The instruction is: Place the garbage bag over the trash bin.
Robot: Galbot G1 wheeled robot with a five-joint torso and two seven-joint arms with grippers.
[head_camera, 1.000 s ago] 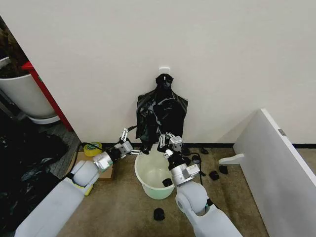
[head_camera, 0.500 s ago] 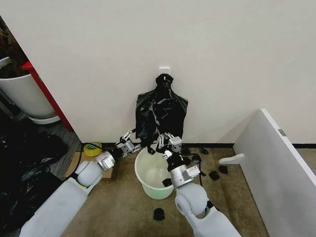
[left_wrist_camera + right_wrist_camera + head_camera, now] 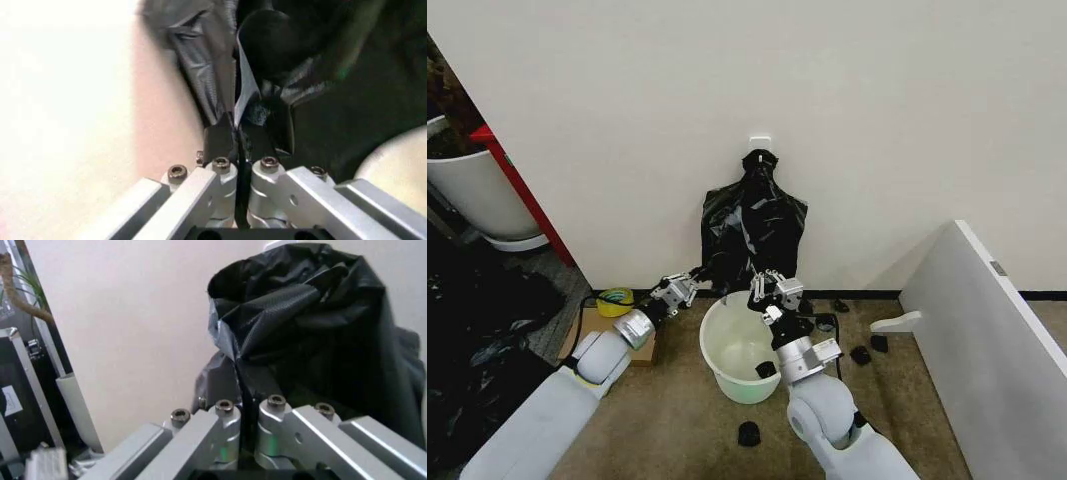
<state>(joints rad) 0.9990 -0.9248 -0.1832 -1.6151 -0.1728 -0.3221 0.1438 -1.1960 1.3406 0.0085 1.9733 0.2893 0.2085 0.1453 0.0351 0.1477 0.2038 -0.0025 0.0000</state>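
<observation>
step: gripping bag hem | left gripper (image 3: 237, 137) and right gripper (image 3: 247, 390) pinched on garbage bag (image 3: 752, 225) (hanging above them) | next, likely: spreading hem over trash bin (image 3: 717, 365) just below

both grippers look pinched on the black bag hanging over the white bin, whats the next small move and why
Probably spread the left gripper and right gripper apart. Both are shut on the lower edge of the glossy black plastic garbage bag, whose mouth looks closed just above the round white plastic trash bin.
</observation>
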